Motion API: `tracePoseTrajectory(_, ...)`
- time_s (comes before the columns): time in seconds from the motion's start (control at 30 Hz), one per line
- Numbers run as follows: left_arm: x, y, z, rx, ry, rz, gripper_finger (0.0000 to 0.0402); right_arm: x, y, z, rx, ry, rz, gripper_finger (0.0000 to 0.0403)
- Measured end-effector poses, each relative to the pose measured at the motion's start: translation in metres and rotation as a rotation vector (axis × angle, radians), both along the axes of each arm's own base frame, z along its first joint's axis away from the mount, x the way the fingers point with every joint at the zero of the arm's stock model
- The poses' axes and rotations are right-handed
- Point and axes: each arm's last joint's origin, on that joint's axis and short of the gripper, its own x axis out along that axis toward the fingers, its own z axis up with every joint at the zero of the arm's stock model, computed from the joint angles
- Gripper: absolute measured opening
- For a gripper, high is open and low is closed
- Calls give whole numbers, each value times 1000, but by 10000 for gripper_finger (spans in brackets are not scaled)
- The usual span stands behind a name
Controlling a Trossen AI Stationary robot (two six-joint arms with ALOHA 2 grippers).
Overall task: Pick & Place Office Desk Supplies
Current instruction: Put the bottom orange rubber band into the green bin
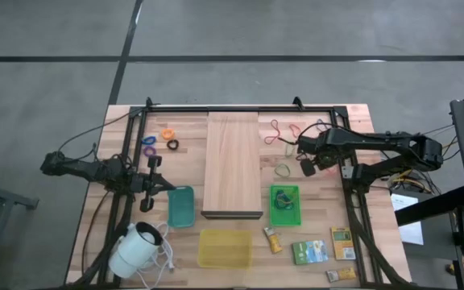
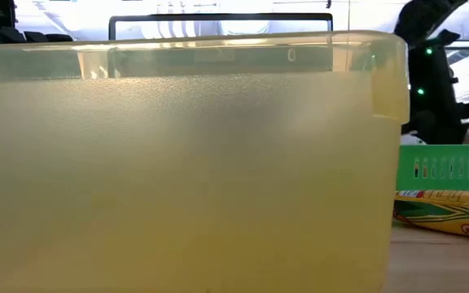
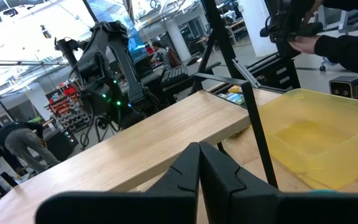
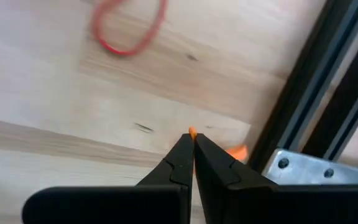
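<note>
My right gripper [image 1: 307, 165] points down over the table's right part, between the long wooden board [image 1: 233, 165] and the frame rail, shut on a thin orange band [image 4: 192, 132]. A red rubber band [image 4: 129, 28] lies flat on the wood beyond it, among more loops [image 1: 279, 133]. A pale loop [image 1: 283, 170] lies near the green tray [image 1: 284, 204]. Orange [image 1: 167, 134], purple [image 1: 148, 142] and black [image 1: 172, 145] rings lie far left of the board. My left gripper [image 1: 147, 184] waits shut and level at the left, touching nothing. My right gripper pinches the thin orange band between its two fingertips, from above and pointing steeply down. A short bit [image 4: 192, 132] sticks out past the tips and another bit [image 4: 236, 151] shows beside one finger. The fingers hide the rest.
A teal tray [image 1: 180, 206] and a yellow tray [image 1: 225, 247] stand near the front, and the yellow tray's wall [image 2: 177, 163] fills the low view. Packets [image 1: 309, 252] lie at the front right. A white corded device [image 1: 135, 248] sits front left. A person's hands [image 3: 328, 40] show beyond the table.
</note>
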Motion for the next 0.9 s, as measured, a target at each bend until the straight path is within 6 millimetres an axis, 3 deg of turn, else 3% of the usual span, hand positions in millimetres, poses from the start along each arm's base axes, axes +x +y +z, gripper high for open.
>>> tracePoseTrajectory(0.4,0,0,0,0,0,1,12,24,11,35,-63,-133,149,8)
tracePoseTrajectory(0.9,0,0,0,0,0,1,12,44,71,91,-233,-403,491,8)
